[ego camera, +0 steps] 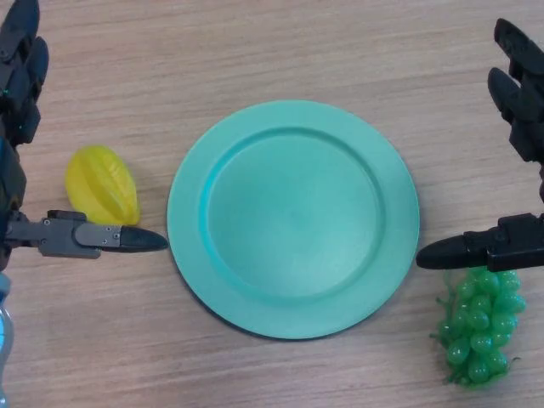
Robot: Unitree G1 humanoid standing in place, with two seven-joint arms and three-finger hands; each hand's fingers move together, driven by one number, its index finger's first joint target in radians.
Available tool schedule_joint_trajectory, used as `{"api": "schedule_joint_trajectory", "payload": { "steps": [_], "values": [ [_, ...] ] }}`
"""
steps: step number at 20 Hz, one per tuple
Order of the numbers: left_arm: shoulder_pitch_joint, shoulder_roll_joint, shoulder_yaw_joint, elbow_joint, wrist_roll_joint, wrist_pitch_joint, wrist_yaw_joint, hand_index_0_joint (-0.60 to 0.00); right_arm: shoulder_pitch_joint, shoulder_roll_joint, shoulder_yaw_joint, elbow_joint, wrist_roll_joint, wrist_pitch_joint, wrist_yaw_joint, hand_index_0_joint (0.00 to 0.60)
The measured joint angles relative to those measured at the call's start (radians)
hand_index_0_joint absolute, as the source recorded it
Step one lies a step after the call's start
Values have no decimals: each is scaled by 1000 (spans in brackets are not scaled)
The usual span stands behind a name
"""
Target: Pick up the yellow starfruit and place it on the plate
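The yellow starfruit [102, 187] lies on the wooden table just left of the teal plate [293, 217], which holds nothing. My left hand [21, 93] is at the left edge, open, its fingers stretched up the far left and its thumb reaching right just below the starfruit, apart from it. My right hand [523, 110] is at the right edge, open and empty, its thumb pointing left toward the plate's rim.
A bunch of green grapes [480, 327] lies at the lower right, just under the right thumb. The plate fills the middle of the table.
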Motion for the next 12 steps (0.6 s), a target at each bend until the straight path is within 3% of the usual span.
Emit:
{"api": "schedule_joint_trajectory", "payload": {
  "steps": [12],
  "values": [
    [3, 2, 37, -33, -13, 50, 1, 0, 18, 9, 4, -40, 0, 0, -30, 0]
  ]
}}
